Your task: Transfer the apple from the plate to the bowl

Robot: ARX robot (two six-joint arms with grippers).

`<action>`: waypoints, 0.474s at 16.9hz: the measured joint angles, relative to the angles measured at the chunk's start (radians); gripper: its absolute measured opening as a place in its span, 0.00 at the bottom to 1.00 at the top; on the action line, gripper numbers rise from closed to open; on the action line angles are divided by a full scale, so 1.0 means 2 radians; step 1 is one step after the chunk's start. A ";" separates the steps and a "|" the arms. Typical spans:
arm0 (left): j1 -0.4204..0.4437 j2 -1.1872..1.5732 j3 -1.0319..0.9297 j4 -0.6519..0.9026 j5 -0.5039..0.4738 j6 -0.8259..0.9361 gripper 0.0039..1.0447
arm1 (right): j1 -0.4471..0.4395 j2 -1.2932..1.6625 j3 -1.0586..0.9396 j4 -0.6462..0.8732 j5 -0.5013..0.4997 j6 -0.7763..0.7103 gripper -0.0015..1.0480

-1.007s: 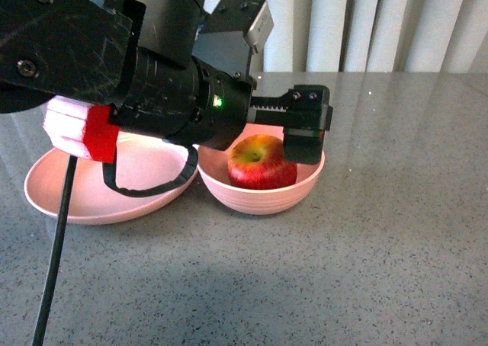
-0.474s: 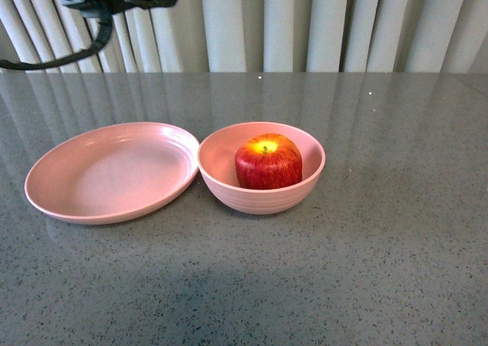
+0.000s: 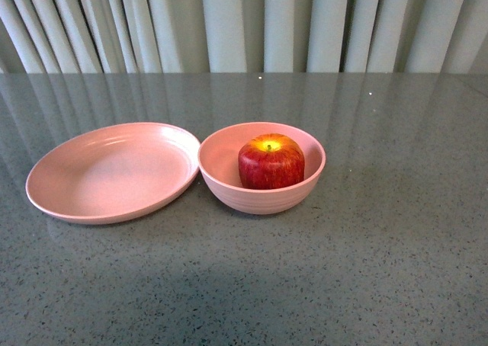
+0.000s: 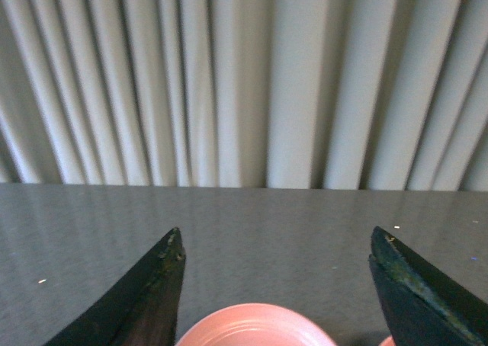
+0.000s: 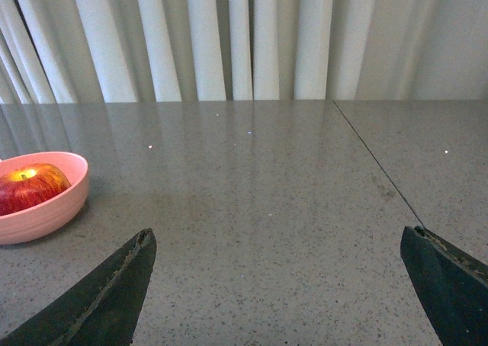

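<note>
Wrist views show both tools spread wide and empty: left tool above the plate, right tool over bare surface. Apple sits upright in the bowl, beside the empty plate. Judged firm, smooth, moderately heavy; best gripped across its widest flanks.

No readable text, labels, brands, numbers or signs on anything I see, in any view

Apple in bowl; plate left, touching.
</note>
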 joint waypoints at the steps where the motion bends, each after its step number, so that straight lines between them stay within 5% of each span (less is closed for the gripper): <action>1: 0.015 -0.021 -0.039 0.012 0.002 0.001 0.57 | 0.000 0.000 0.000 0.000 0.000 0.000 0.94; 6: 0.063 -0.102 -0.170 0.044 0.053 0.001 0.05 | 0.000 0.000 0.000 0.000 0.000 0.000 0.94; 8: 0.080 -0.131 -0.208 0.043 0.068 0.001 0.01 | 0.000 0.000 0.000 0.000 0.000 0.000 0.94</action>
